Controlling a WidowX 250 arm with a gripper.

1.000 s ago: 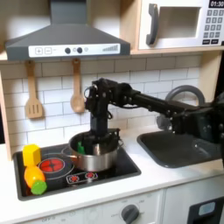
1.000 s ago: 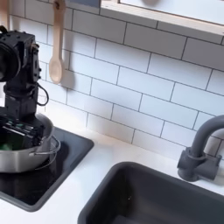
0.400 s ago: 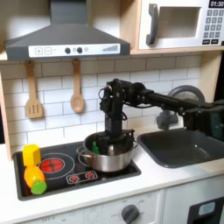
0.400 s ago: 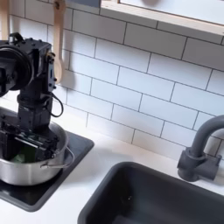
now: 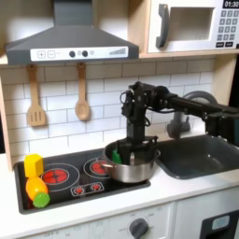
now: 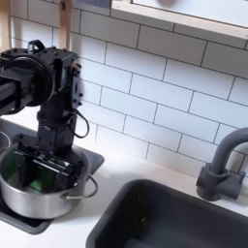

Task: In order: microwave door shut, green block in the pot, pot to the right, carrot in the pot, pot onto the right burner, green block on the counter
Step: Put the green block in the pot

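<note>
Sliding the pot across the cooktop.

From the first exterior view's left: the carrot (image 5: 36, 191) lies at the cooktop's (image 5: 65, 175) left edge; the pot (image 5: 131, 165), green block (image 5: 116, 156) inside, sits at its right edge. The gripper (image 5: 135, 145) reaches into the pot; its jaws are open. We judge a low, steady push keeps the pot from tipping.

Pot (image 5: 133, 168) shiny steel; cooktop (image 5: 65, 177) glossy black; spoons (image 5: 82, 93) wood; wall tiles (image 6: 165, 92) glossy white.
</note>
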